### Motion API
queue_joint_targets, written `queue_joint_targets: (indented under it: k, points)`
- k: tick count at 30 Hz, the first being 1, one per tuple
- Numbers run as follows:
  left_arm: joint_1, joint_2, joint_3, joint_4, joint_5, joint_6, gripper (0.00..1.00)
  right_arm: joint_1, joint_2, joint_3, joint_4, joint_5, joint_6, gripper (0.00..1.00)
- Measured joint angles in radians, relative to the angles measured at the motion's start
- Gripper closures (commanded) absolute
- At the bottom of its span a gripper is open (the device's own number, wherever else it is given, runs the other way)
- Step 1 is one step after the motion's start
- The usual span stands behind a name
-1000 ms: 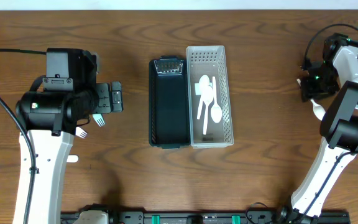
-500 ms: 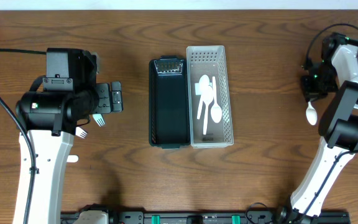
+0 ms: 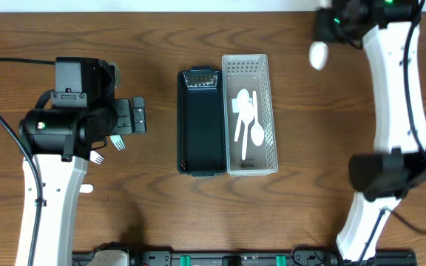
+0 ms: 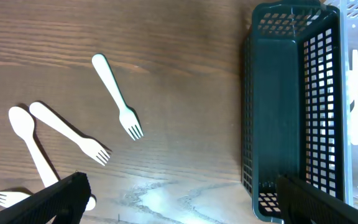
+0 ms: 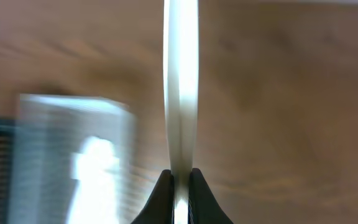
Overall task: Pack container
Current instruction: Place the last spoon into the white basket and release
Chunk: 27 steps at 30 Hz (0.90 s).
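Spoon (image 3: 317, 55) pinched in R tool (image 5: 179, 178), near white bin's (image 3: 249, 170) far-right corner.

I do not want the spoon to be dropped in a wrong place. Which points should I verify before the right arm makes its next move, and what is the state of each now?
1. Spoon gripped by right gripper: ok, the fingers pinch its handle.
2. Spoon above white basket: not ok, it hangs over the table, beyond the basket's top-right corner in the overhead view.
3. Room in white basket: ok, only a few spoons lie inside.
4. Left gripper clear of white basket: ok, it is open, by the forks.
5. Right arm at rest: cannot tell, its wrist view is blurred.
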<state>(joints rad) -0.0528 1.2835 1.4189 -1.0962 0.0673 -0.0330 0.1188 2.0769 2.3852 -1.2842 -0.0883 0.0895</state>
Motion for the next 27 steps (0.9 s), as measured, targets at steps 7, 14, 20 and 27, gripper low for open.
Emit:
queue_joint_targets:
  k: [7, 14, 20, 27]
  points:
    - [0.000, 0.000, 0.000, 0.000, 0.000, 0.000, 0.02, 0.237, -0.026, -0.003, -0.002, 0.018, 0.164, 0.99]
    - [0.000, 0.000, 0.000, 0.000, 0.000, 0.000, 0.02, 0.334, 0.134, -0.120, -0.007, 0.055, 0.264, 0.99]
    - [0.000, 0.000, 0.000, 0.000, 0.000, 0.000, 0.02, 0.357, 0.243, -0.201, -0.031, 0.063, 0.312, 0.85]
    - [0.000, 0.000, 0.000, 0.000, 0.000, 0.000, 0.02, 0.354, 0.254, -0.188, -0.008, 0.070, 0.301, 0.20]
